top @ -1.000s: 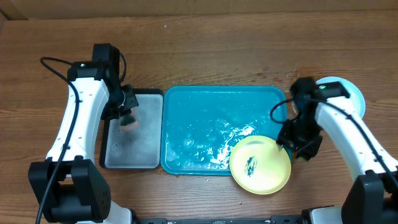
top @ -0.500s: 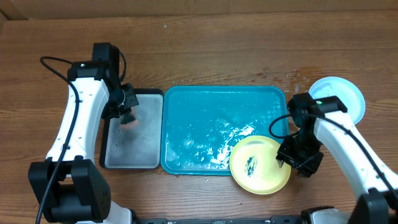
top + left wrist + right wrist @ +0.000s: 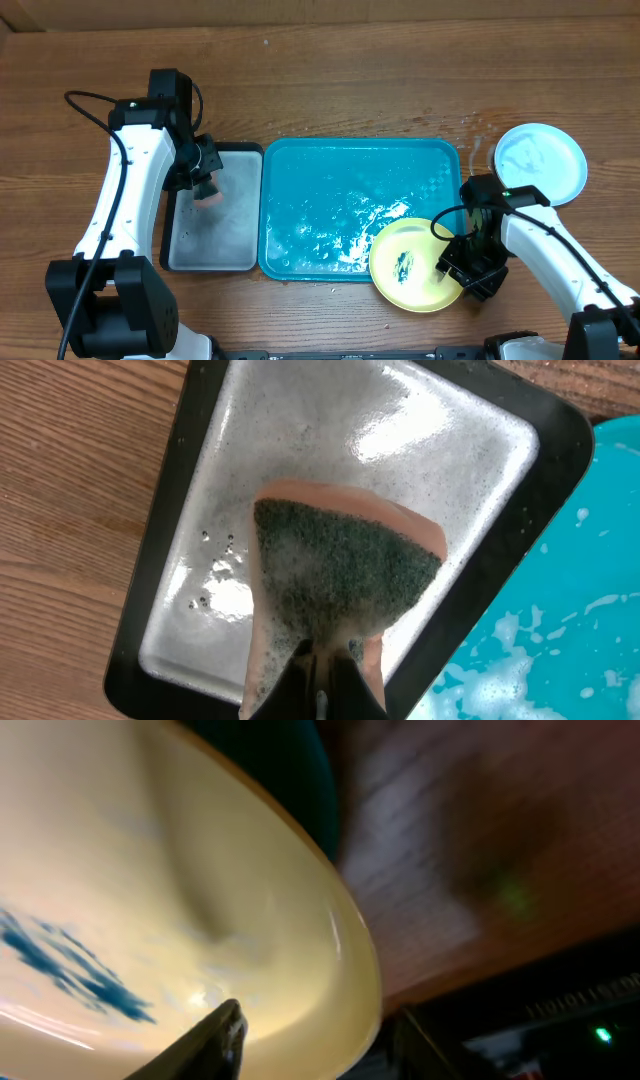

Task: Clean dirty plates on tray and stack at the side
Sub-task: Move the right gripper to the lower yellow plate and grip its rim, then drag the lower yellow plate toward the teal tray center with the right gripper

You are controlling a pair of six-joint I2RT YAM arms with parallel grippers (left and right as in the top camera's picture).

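Note:
A yellow-green rimmed plate (image 3: 410, 262) with a dark smear lies over the front right corner of the teal tray (image 3: 330, 170). My right gripper (image 3: 455, 270) is open at the plate's right edge. In the right wrist view the plate (image 3: 150, 870) has its rim between my right gripper's (image 3: 318, 1020) fingers, one over the inside and one outside. A light blue rimmed plate (image 3: 541, 163) rests on the table at the far right. My left gripper (image 3: 205, 185) is shut on a soapy sponge (image 3: 340, 560) held over the grey tray (image 3: 170, 540).
The black-rimmed grey tray (image 3: 235, 262) sits just left of the teal tray, which holds foamy water. The table's front edge runs close below the yellow-green plate. Cables hang beside both arms.
My right arm has moved from beside the light blue plate toward the front, to the yellow-green plate's right rim. The light blue plate now shows fully. The left arm is unchanged.

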